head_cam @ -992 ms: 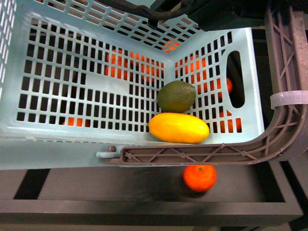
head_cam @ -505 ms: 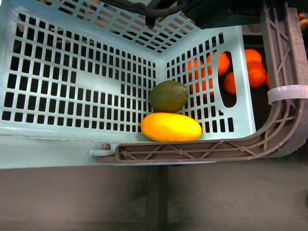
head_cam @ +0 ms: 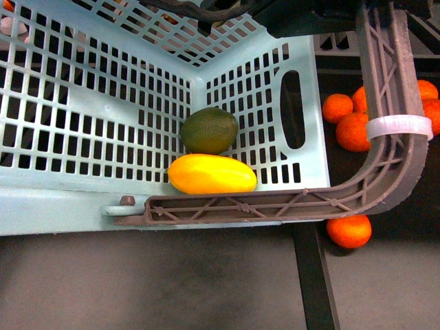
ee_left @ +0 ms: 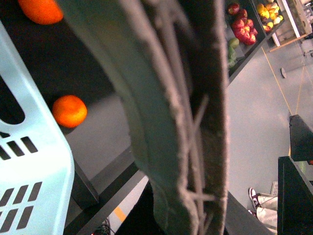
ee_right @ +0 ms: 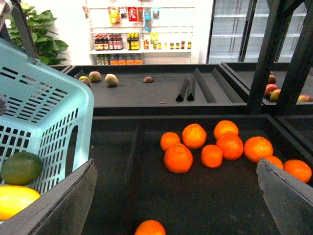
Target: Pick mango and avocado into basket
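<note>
The right gripper (ee_right: 173, 205) stands spread and empty; the left cannot be told, its view filled by the handle (ee_left: 176, 122). At the right gripper's nine o'clock, the mango (head_cam: 212, 174) lies long axis crosswise in the basket (head_cam: 89, 158), touching the avocado (head_cam: 209, 130) behind it; both seem delivered.

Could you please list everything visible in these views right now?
basket: one, light teal, slotted, filling the front view.
basket handle: one, brown-grey, with a white zip tie.
mango: one, yellow, in the basket's near corner.
avocado: one, olive green, just behind the mango.
oranges: about ten, in the dark bin beside the basket.
shelf bottles: many, far wall, too small to count.
right gripper: dark jaws open, holding nothing.
left gripper: not visible.
</note>
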